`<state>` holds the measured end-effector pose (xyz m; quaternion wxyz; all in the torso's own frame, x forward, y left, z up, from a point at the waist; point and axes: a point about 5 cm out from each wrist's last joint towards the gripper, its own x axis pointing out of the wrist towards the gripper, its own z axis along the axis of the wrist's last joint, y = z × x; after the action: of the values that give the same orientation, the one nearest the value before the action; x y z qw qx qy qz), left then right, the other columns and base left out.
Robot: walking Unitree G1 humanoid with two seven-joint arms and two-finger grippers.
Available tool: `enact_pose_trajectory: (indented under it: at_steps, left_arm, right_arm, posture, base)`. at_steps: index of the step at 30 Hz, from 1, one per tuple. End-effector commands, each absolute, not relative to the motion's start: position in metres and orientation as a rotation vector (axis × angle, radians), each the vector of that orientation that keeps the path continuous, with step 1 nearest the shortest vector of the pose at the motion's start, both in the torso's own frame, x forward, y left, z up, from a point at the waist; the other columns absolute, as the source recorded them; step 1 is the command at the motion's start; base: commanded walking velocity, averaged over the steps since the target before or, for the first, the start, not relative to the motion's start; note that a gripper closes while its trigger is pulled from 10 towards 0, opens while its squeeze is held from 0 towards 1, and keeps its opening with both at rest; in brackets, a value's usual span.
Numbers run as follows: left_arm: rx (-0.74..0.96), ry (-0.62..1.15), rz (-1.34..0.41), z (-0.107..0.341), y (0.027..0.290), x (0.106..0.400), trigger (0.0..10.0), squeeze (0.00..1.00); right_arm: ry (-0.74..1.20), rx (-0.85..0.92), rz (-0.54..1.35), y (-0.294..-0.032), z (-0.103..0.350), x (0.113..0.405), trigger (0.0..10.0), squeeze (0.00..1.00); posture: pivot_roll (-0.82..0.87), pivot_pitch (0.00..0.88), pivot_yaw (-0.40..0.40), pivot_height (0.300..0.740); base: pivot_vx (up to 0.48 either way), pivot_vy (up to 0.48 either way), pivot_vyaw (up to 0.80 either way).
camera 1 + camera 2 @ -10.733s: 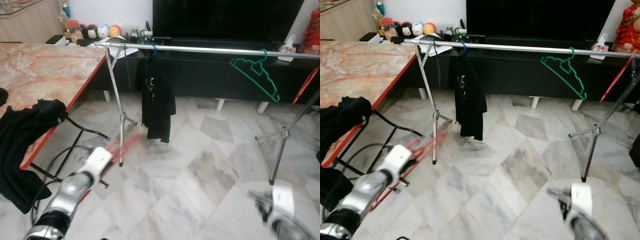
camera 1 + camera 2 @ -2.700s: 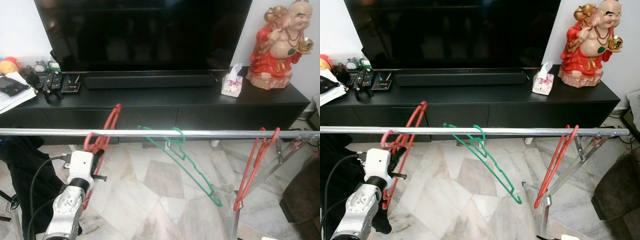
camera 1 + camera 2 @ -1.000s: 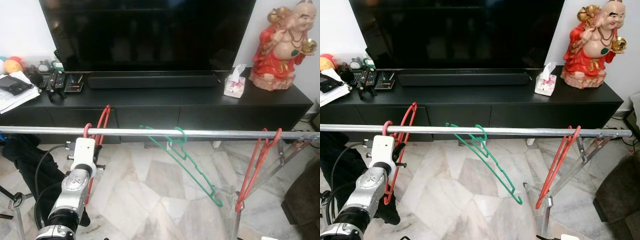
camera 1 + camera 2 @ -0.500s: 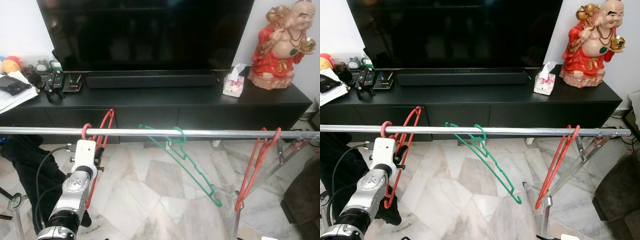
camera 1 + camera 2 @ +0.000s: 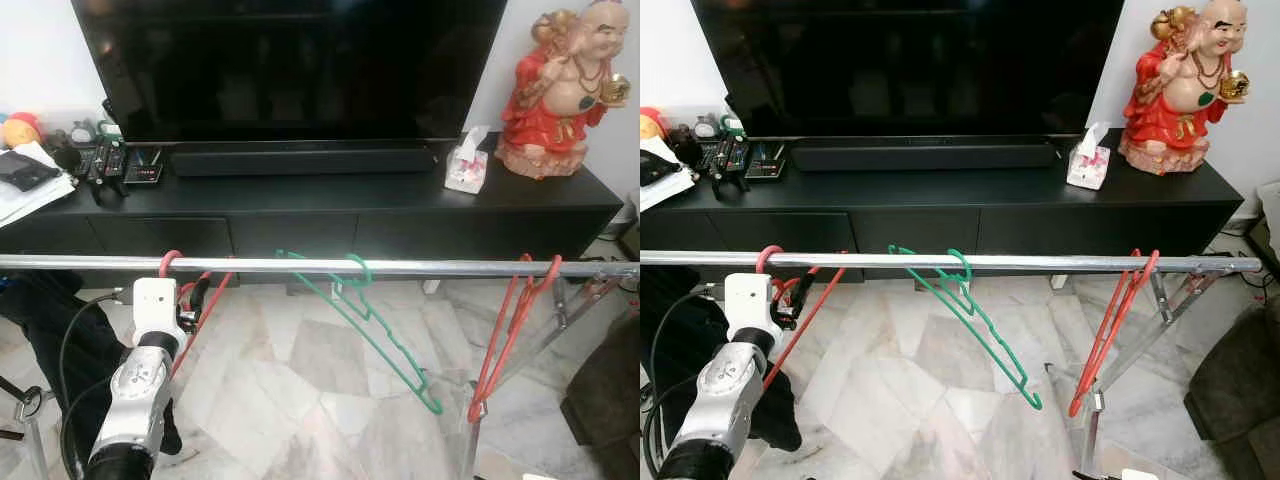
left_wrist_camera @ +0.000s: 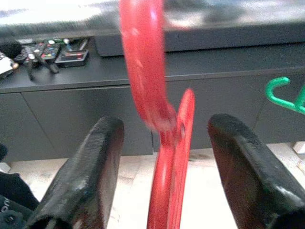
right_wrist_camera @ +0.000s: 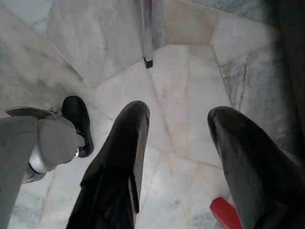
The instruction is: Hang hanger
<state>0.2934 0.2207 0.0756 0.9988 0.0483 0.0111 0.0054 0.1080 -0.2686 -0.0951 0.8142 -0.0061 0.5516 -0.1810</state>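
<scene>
A red hanger (image 5: 168, 259) has its hook over the silver rail (image 5: 420, 267) near the rail's left end, and its body slants down below the rail. My left gripper (image 5: 192, 297) sits just under the rail at the hanger's neck. In the left wrist view the gripper (image 6: 165, 125) is open. The red hanger (image 6: 164, 143) passes between the two black fingers (image 6: 95, 162) without touching either. My right gripper (image 7: 178, 114) hangs low over the marble floor, open and empty.
A green hanger (image 5: 385, 335) hangs at mid rail and a second red hanger (image 5: 500, 345) near the right end. Behind the rail stand a black TV console (image 5: 400, 200), a TV (image 5: 290, 65) and a red statue (image 5: 565, 85). A black garment (image 5: 60, 340) hangs at far left.
The red hanger has dropped from sticking up above the rail. It now hangs by its hook with the body slanting below. My left arm has shifted slightly left.
</scene>
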Motion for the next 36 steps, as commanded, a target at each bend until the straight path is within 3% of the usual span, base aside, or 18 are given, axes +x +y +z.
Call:
enact_pose_trajectory:
  at_steps: [1,9,13,14,15,21,36]
  left_arm:
    - [0.091,0.016,-0.018,0.078,0.219,0.291,10.0,0.93]
    - [0.102,-0.027,-0.028,0.087,0.219,0.274,10.0,0.92]
    - [0.105,-0.061,-0.010,0.093,0.219,0.264,10.0,0.83]
    - [0.100,-0.065,-0.008,0.095,0.218,0.259,10.0,0.48]
    - [0.103,-0.066,-0.008,0.095,0.217,0.256,10.0,0.00]
    - [0.106,-0.026,0.013,0.089,0.212,0.244,10.0,0.00]
    - [0.080,-0.019,0.008,0.093,0.203,0.244,10.0,0.00]
  right_arm:
    - [1.172,0.000,-0.401,-0.270,-0.095,0.107,10.0,0.00]
    - [1.172,-0.001,-0.401,-0.271,-0.095,0.107,10.0,0.00]
    - [1.172,-0.001,-0.401,-0.271,-0.095,0.106,10.0,0.00]
    - [1.171,-0.001,-0.402,-0.271,-0.095,0.106,10.0,0.00]
    - [1.171,0.000,-0.402,-0.271,-0.095,0.106,10.0,0.00]
    - [1.171,0.002,-0.404,-0.272,-0.095,0.106,10.0,0.00]
    - [1.171,0.006,-0.406,-0.271,-0.095,0.106,10.0,0.00]
  posture:
    - [-0.05,0.000,-0.031,0.740]
    - [-0.05,0.000,-0.034,0.740]
    - [-0.04,0.000,-0.034,0.740]
    - [-0.04,0.000,-0.035,0.740]
    - [-0.04,0.000,-0.035,0.740]
    - [-0.04,0.000,-0.035,0.740]
    - [-0.04,0.000,-0.031,0.740]
  base:
    - [0.000,0.000,0.00]
    - [0.000,0.000,0.00]
    - [0.000,0.000,0.00]
    - [0.000,0.000,0.00]
    - [0.000,0.000,0.00]
    - [0.000,0.000,0.00]
    - [0.000,0.000,0.00]
